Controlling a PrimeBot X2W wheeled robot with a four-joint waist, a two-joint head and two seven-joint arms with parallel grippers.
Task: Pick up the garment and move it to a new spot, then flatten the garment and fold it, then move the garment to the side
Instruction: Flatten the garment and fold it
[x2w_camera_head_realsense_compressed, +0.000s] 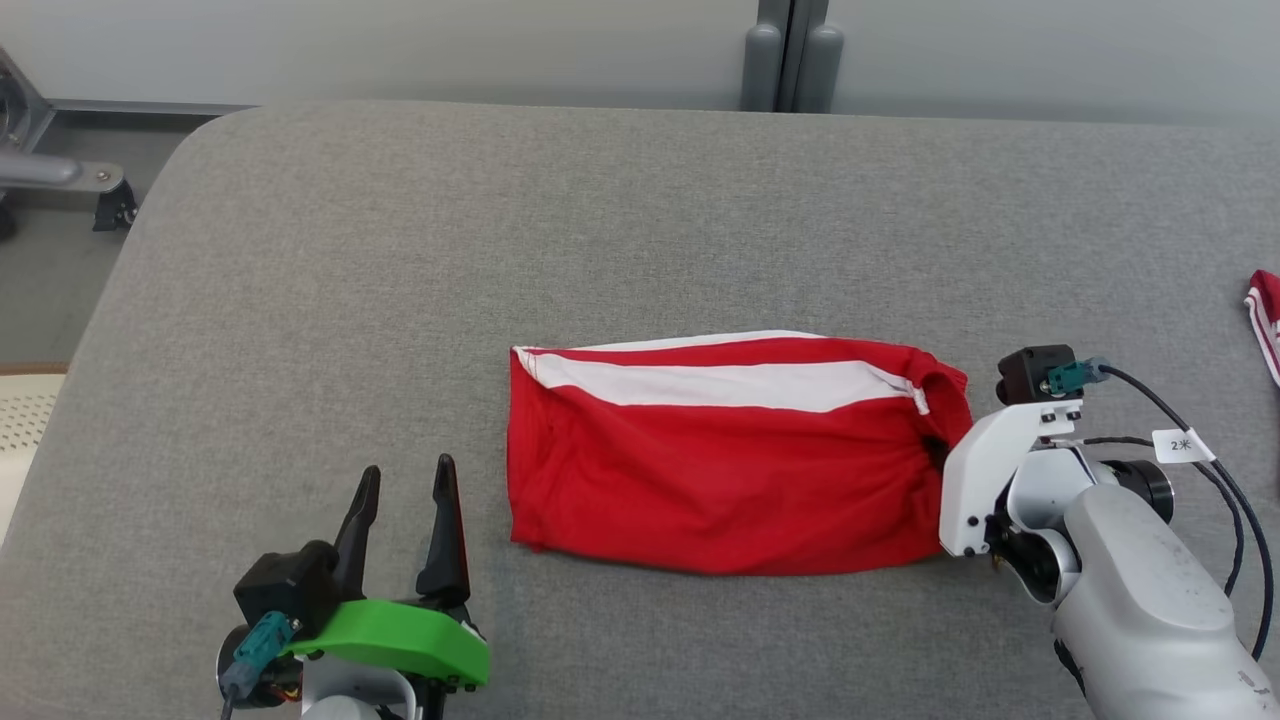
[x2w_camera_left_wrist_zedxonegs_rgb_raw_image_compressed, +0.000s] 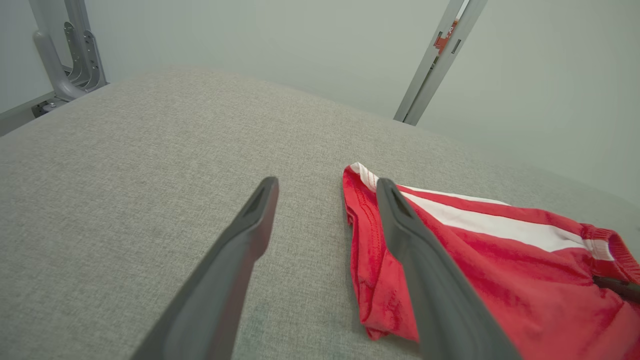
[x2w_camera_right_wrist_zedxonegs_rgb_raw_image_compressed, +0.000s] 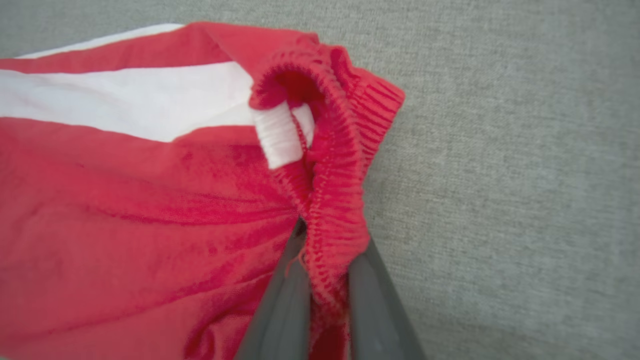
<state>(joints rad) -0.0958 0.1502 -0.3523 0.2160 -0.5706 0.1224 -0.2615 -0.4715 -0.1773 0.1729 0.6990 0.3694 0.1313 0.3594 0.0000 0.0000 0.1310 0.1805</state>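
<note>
1. Now, my right gripper (x2w_camera_right_wrist_zedxonegs_rgb_raw_image_compressed: 331, 245) is clamped on the gathered elastic band of the garment (x2w_camera_head_realsense_compressed: 720, 470), one dark finger on either side of the red ribbed edge.
2. Red with a broad white stripe, the garment lies spread and lightly wrinkled near the middle of the gray padded table (x2w_camera_head_realsense_compressed: 640, 220). Its stripe runs along the far side and its elastic band is at my right.
3. My left gripper (x2w_camera_head_realsense_compressed: 408, 468) hovers low over the table just beside the garment's left hem. It is apart from the cloth, with its jaws spread wide and nothing between them.
4. A green cover (x2w_camera_head_realsense_compressed: 400, 635) sits on my left wrist, and a small white tag (x2w_camera_head_realsense_compressed: 1180, 445) hangs on the black cable by my right wrist.
5. A second scrap of red-and-white cloth (x2w_camera_head_realsense_compressed: 1265, 320) shows at the table's right edge, well apart from the garment.
</note>
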